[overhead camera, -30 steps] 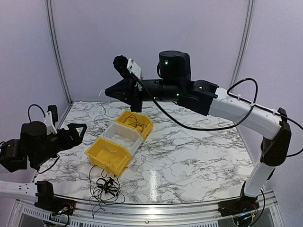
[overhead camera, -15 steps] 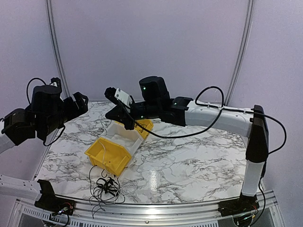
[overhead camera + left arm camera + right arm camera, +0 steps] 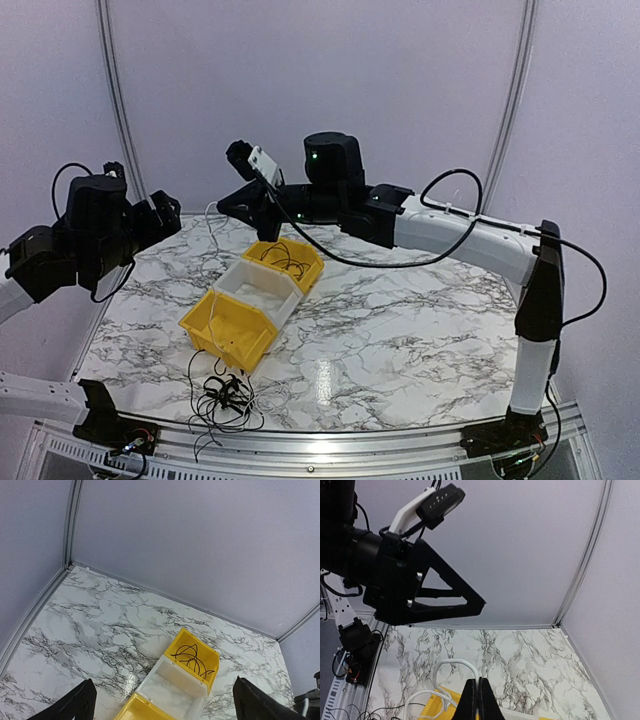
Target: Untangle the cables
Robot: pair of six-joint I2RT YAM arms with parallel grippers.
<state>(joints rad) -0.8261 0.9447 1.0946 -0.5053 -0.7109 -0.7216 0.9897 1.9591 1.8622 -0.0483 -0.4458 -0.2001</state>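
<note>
A loose tangle of thin black cables (image 3: 222, 395) lies on the marble table near the front edge. My right gripper (image 3: 224, 204) is high above the table's back left, shut on a white cable (image 3: 211, 222) that hangs down toward the bins. In the right wrist view the shut fingers (image 3: 480, 696) pinch a loop of this white cable (image 3: 454, 663). My left gripper (image 3: 168, 209) is open and empty, raised at the left, facing the right gripper. Its fingers (image 3: 75, 707) frame the bins from above. It also shows in the right wrist view (image 3: 445, 600).
Three bins stand in a diagonal row: a far yellow bin (image 3: 306, 262) holding a black cable (image 3: 192, 659), a white bin (image 3: 247, 276), and a near yellow bin (image 3: 240, 345). The booth walls rise close behind the table.
My left arm rose from low at the left to a raised pose. My right gripper dipped toward the bins, then lifted back up and left with the white cable.
</note>
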